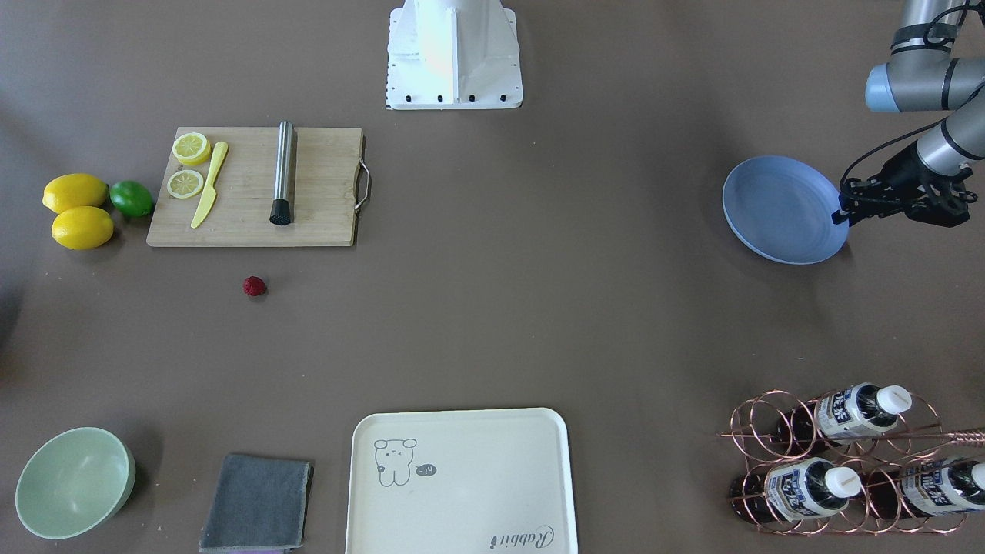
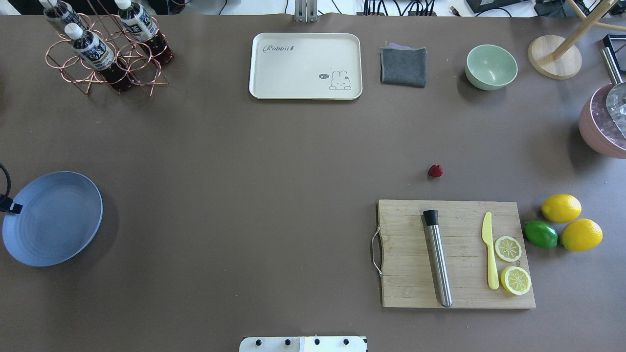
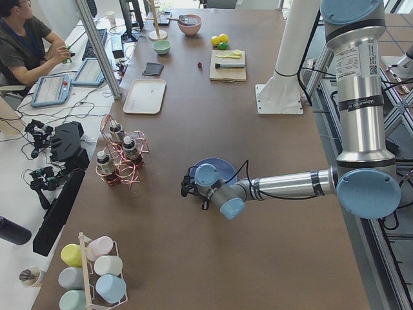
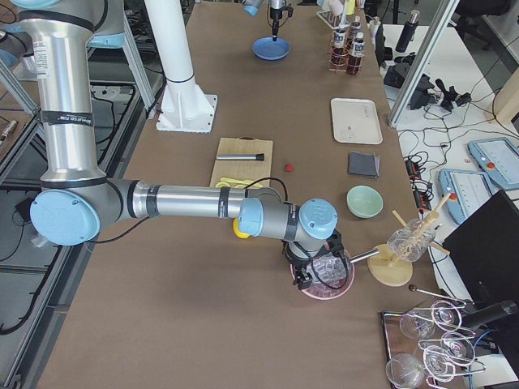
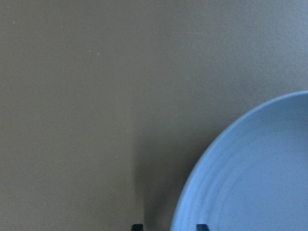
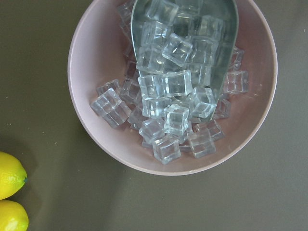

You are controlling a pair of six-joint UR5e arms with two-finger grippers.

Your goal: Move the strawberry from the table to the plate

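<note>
Strawberry point(image 1: 255, 286) near cutting board point(image 1: 323, 185).

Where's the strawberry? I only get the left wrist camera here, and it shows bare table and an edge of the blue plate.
Observer: The strawberry lies on the table over on the right arm's side, just past the far edge of the cutting board and not touching it.
Operator: Is anything on the plate?
Observer: No, the whole plate is empty.
Operator: And where's the right arm?
Observer: The right gripper hangs over a pink bowl of ice cubes, away from the strawberry.
</note>
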